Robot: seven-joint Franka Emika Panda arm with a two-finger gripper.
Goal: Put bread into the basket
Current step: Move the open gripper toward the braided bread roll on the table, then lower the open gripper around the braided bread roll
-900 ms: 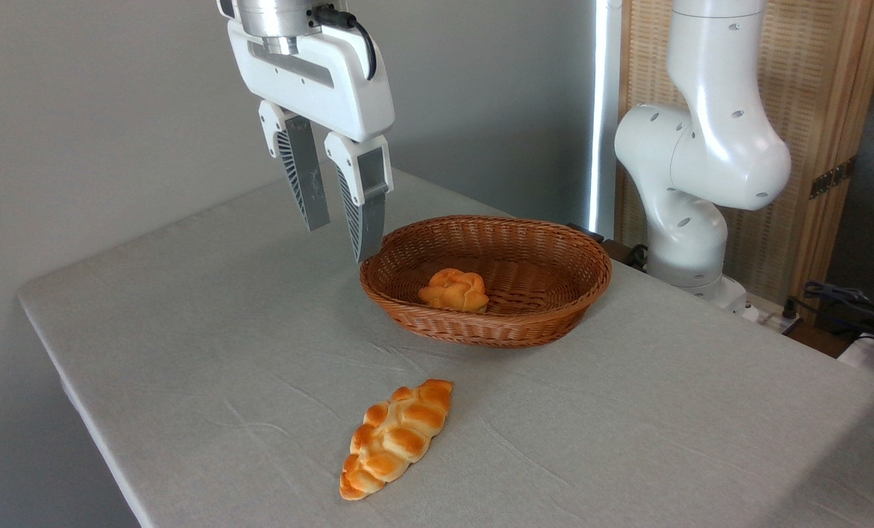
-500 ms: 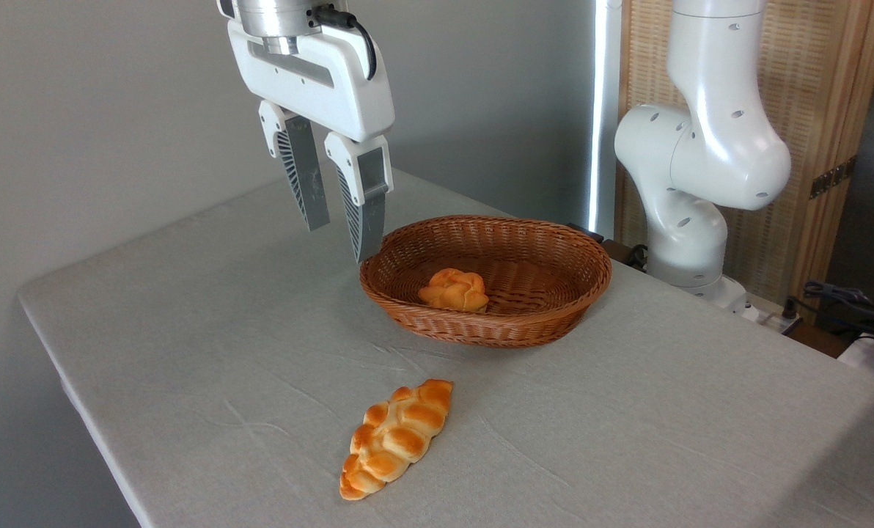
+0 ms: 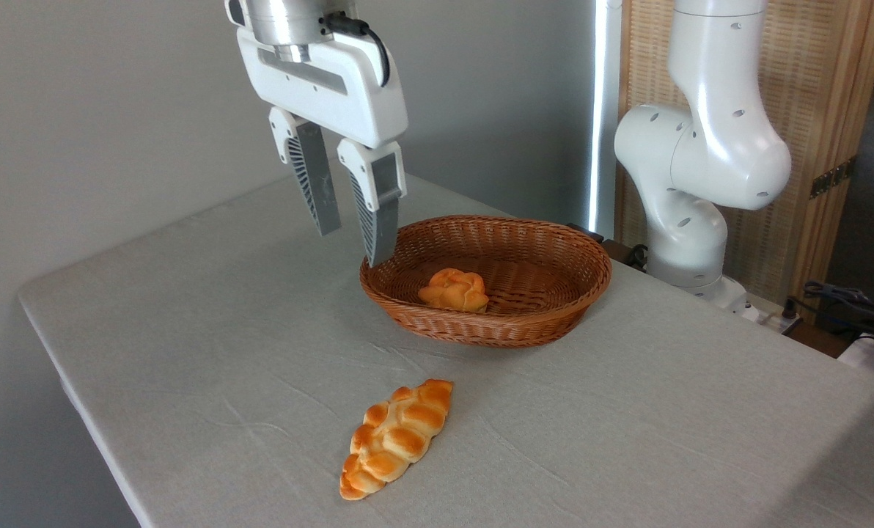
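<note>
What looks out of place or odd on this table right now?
Nothing stands out. The bread lies intact on the table, the basket sits upright holding a small bun, and the gripper hangs open.

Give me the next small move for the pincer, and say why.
Probably shift the pincer toward the camera until it is over the braided loaf, then lower it. The pincer hangs open and empty by the basket's left rim, while the loaf lies on the tablecloth in front of the basket. Only the small knotted bun is inside.
</note>
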